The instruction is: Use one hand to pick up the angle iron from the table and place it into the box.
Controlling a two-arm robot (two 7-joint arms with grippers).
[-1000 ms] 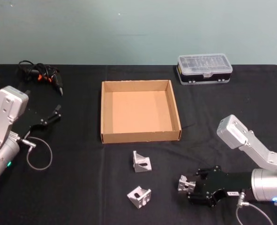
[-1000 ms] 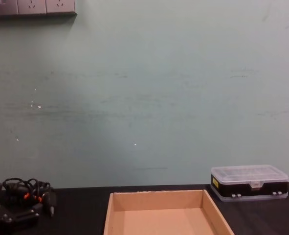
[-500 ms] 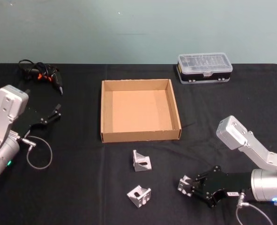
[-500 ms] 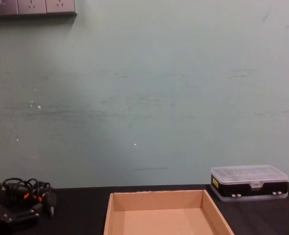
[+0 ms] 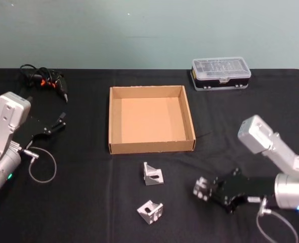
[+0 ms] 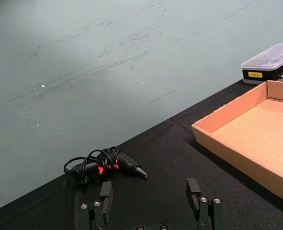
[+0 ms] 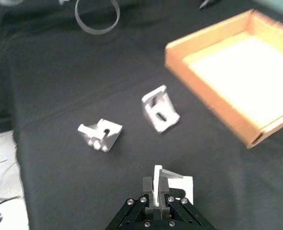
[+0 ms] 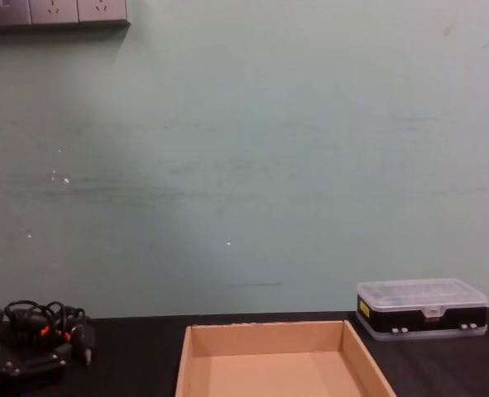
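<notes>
Right arm: my right gripper (image 5: 204, 189) is clamped shut on a small silver L-shaped metal angle iron (image 5: 197, 186). It is over the flat black matte table (image 5: 88, 202), at about 5 o'clock from the shallow tan cardboard box (image 5: 152, 147) and outside it. A second silver bracket (image 5: 153, 174) and a third silver bracket (image 5: 150, 211) lie at the box's 6 o'clock. My left gripper (image 5: 58, 123) sits at the box's 9 o'clock, fingers spread wide and empty.

The right gripper (image 5: 205, 189), clamped on one angle iron (image 5: 200, 188), has drawn slightly nearer the box (image 5: 152, 147) over the past second, while its silver arm (image 5: 270, 144) has swung out rightward.
</notes>
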